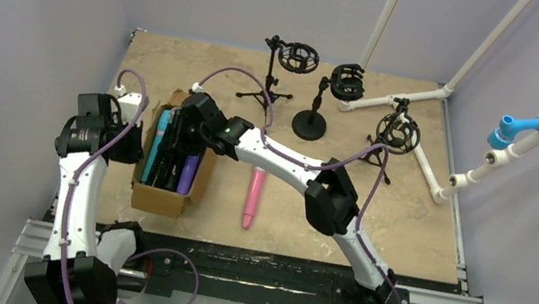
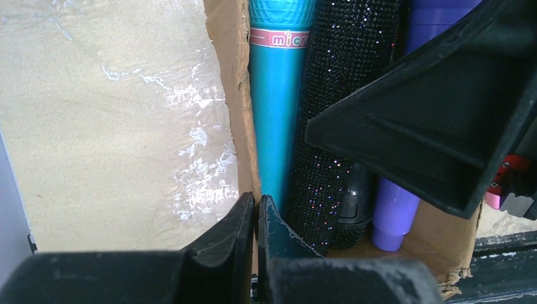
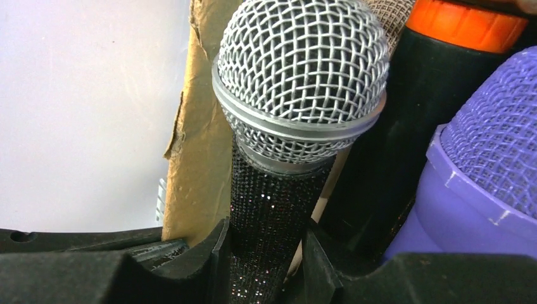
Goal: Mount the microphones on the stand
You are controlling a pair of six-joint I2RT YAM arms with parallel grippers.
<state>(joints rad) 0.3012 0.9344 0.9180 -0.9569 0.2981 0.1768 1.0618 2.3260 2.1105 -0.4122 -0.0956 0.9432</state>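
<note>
Top external view: a beige stone-patterned tabletop (image 1: 405,218) carries an open brown cardboard box (image 1: 157,201) and, at the back, three black ring-clip microphone stands (image 1: 309,124). A pink microphone (image 1: 250,197) lies just beside the box. Inside lie a teal microphone (image 2: 275,114), a purple microphone (image 2: 396,212) and a black glitter microphone with silver mesh head (image 3: 272,209), its handle clasped by the right gripper (image 3: 266,244). The left gripper (image 2: 255,206) pinches the box wall next to the teal one.

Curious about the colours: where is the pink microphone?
In the top view, the pink microphone lies alone on the table, just right of the cardboard box, near the front edge.
</note>
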